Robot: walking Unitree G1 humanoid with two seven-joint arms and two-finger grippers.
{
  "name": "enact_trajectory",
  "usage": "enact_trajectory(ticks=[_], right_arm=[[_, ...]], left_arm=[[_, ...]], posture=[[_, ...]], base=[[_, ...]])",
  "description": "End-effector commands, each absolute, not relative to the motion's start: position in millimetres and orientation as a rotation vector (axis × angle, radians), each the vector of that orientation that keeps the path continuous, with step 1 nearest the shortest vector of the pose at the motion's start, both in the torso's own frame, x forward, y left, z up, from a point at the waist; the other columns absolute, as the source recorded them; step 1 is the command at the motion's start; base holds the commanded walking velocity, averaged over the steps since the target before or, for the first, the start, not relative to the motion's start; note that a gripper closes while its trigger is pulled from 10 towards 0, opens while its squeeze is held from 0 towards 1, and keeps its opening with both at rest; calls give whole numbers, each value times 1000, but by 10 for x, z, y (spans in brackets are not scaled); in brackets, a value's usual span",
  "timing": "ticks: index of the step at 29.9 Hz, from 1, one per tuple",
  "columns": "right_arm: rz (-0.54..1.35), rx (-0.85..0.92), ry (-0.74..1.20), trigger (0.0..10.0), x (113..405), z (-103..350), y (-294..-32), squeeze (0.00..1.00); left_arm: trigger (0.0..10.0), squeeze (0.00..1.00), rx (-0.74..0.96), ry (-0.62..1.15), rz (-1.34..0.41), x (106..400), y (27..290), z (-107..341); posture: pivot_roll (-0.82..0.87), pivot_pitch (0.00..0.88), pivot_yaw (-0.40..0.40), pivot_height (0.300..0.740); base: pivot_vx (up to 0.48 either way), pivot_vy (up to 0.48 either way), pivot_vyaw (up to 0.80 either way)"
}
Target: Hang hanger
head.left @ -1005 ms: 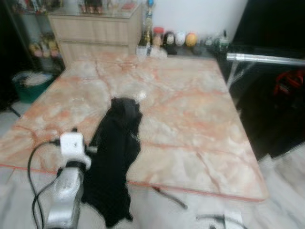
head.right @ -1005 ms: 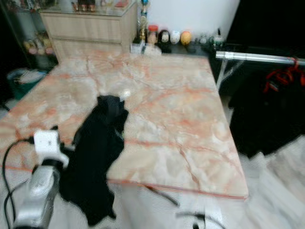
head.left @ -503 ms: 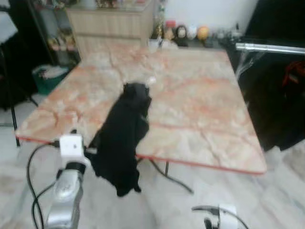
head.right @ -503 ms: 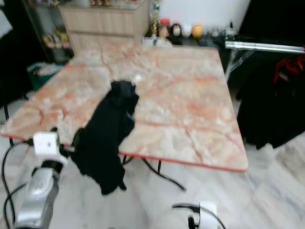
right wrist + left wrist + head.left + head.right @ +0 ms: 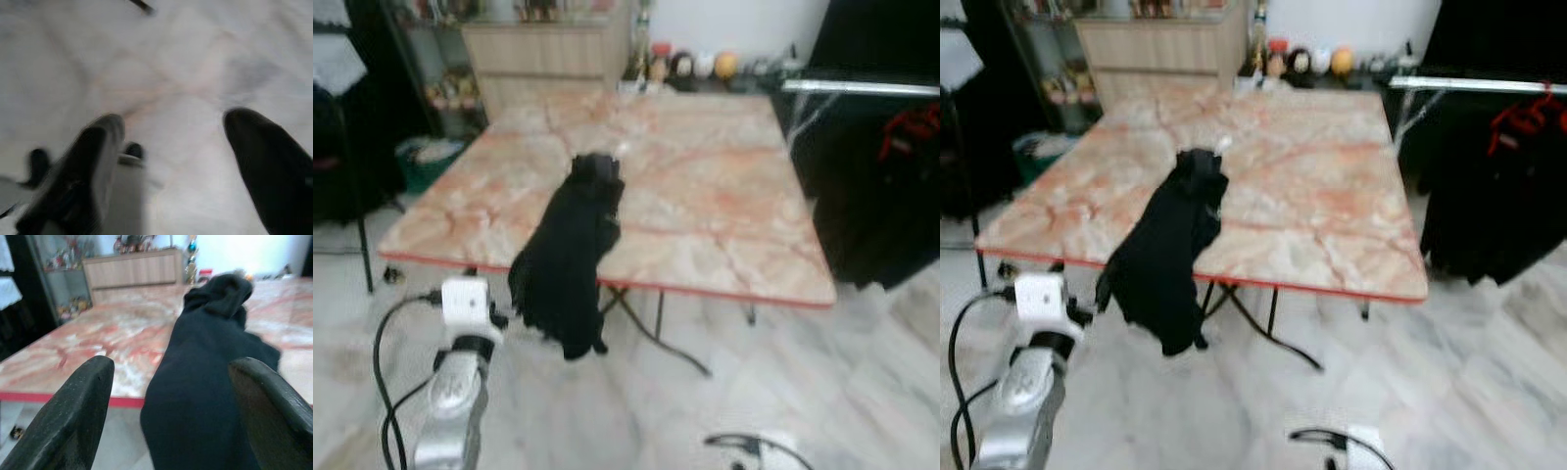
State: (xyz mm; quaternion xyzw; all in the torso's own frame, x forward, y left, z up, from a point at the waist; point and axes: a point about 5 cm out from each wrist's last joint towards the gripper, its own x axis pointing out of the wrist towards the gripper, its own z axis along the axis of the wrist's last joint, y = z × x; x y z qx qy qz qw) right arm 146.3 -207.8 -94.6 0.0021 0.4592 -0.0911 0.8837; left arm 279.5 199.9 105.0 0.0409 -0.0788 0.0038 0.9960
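Observation:
A black garment [image 5: 570, 257] lies on the pink marble table [image 5: 705, 186] and hangs over its front edge. A small white piece [image 5: 1224, 145] pokes out at the garment's top end. My left arm [image 5: 460, 372] is raised before the table. Its gripper [image 5: 168, 367] is open, and the hanging garment [image 5: 205, 382] lies just beyond, between the lines of the two fingers. I cannot tell whether they touch it. My right gripper [image 5: 171, 117] is open over the pale floor, low at my right side.
A silver clothes rail [image 5: 862, 88] stands right of the table, carrying a red hanger [image 5: 911, 122] and dark clothes [image 5: 1489, 206]. A wooden dresser [image 5: 548, 59] and small bottles [image 5: 695, 65] are behind the table. A green bin [image 5: 431, 157] sits left. Black table legs [image 5: 651, 333] stand on the marble floor.
The whole picture has shifted: the camera has backed away from the table, so its front edge, its legs and the floor now show. The garment stays draped as before.

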Motion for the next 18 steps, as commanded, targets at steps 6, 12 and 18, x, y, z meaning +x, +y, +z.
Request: enact_trajectory(ticks=[6, 12, 18], right_arm=[[-196, 23, 935, 10000, 1476, -917, -2183, 0], [-169, 29, 926, 10000, 1543, -931, -1954, 0], [-148, 34, 925, 10000, 1584, -937, -1780, 0]], left_arm=[[10000, 0, 146, 38, 32, 2649, 2229, 628], [10000, 0, 143, 222, 13, 2553, 2334, 278], [10000, 0, 192, 419, -29, 2496, 2343, -43]], posture=[[144, 0, -23, 740], [144, 0, -22, 740], [147, 0, -25, 740]], base=[[0, 0, 0], [0, 0, 0], [0, 0, 0]])
